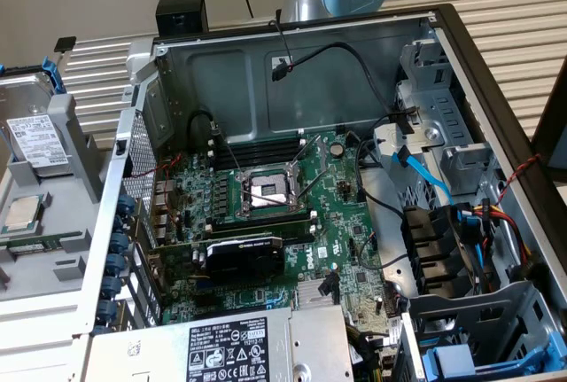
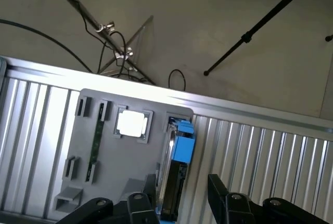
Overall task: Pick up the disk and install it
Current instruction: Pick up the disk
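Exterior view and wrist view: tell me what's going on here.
The gripper hangs over the disk, which stands on edge in a slot of the grey holder beside the open computer case. Its jaws are open, one finger on either side of the disk, with a gap showing on at least one side. The disk is not lifted and not yet in the case.

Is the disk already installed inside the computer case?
No, the disk stands in the grey holder outside the computer case, at the exterior view's left.
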`<move>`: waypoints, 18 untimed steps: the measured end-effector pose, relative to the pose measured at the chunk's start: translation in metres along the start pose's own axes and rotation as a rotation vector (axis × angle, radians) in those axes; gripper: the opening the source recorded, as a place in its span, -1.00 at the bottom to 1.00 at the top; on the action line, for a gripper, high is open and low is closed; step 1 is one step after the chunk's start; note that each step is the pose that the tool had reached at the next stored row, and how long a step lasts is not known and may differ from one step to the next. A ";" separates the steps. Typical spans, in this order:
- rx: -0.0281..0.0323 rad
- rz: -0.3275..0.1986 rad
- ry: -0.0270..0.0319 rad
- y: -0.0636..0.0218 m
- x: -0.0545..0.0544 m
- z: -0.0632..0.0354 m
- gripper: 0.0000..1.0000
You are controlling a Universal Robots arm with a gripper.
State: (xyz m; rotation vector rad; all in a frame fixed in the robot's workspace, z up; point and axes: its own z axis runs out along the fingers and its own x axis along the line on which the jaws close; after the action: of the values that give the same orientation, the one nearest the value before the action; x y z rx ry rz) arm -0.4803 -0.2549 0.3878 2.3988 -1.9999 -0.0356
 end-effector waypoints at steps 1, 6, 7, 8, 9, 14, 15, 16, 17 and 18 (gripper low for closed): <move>0.0000 0.000 0.0006 0.0000 0.000 0.0005 0.04; -0.0003 0.000 0.0019 0.0005 0.000 0.0012 0.04; -0.0007 0.000 0.0023 0.0005 0.000 0.0013 0.07; -0.0013 0.000 0.0029 0.0005 0.000 0.0014 0.07; -0.0017 0.000 0.0039 0.0005 0.000 0.0016 0.07; -0.0028 0.003 0.0095 0.0026 -0.001 0.0063 0.20; -0.0029 0.007 0.0096 0.0029 -0.001 0.0077 0.20; -0.0029 0.012 0.0096 0.0033 -0.001 0.0092 0.20; -0.0028 0.020 0.0093 0.0037 -0.001 0.0107 0.20; -0.0029 0.029 0.0090 0.0040 -0.001 0.0123 0.20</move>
State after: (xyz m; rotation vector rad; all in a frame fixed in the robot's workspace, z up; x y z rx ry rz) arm -0.4847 -0.2548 0.3757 2.3633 -2.0291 -0.0271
